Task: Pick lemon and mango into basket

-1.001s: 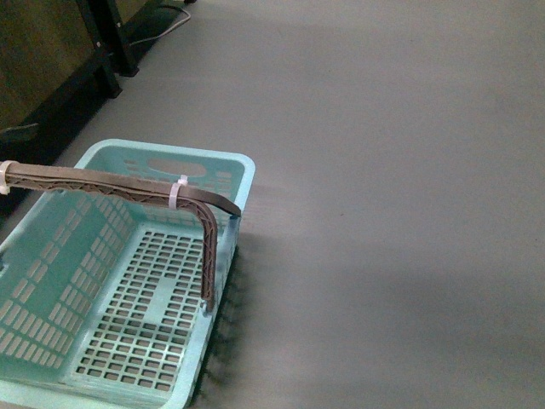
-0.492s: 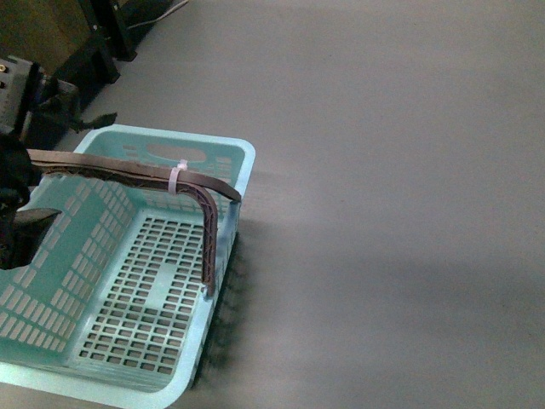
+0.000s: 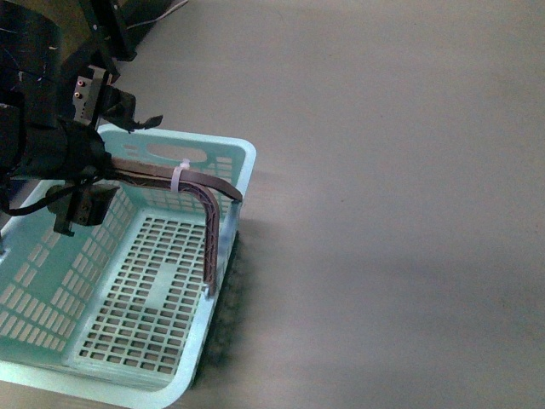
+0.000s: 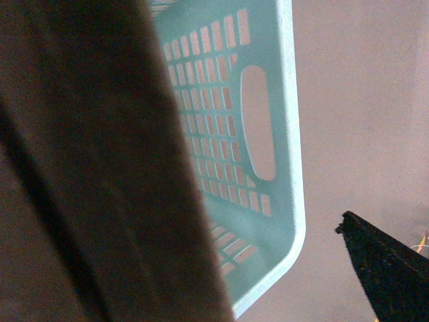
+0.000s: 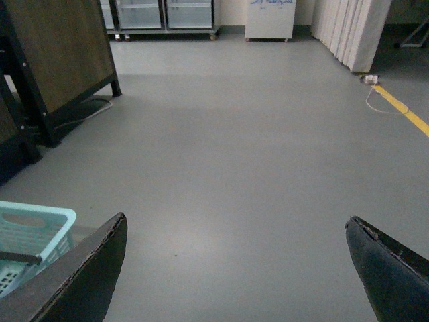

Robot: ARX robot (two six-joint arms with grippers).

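Note:
The light teal basket (image 3: 243,170) stands on the grey floor at the lower left of the front view, and what shows of its inside is bare. Its brown handle (image 3: 209,230), tied with a white zip tie (image 3: 177,179), is raised across it. My left gripper (image 3: 111,166) is open, with one finger on each side of the handle near its left part. In the left wrist view the handle (image 4: 87,174) is a brown blur close up, beside the basket wall (image 4: 268,134) and one fingertip (image 4: 385,272). My right gripper (image 5: 238,272) is open over bare floor, with the basket corner (image 5: 40,225) beside it. No lemon or mango is in view.
Dark furniture legs and a cable (image 3: 111,38) stand at the far left. The right wrist view shows a wooden panel on a black frame (image 5: 60,54), glass-door cabinets (image 5: 164,13), curtains (image 5: 352,30) and a yellow floor line (image 5: 409,114).
My left arm has come in from the left and its open gripper now straddles the basket handle. The front view has shifted a little, so the basket sits slightly higher in the picture.

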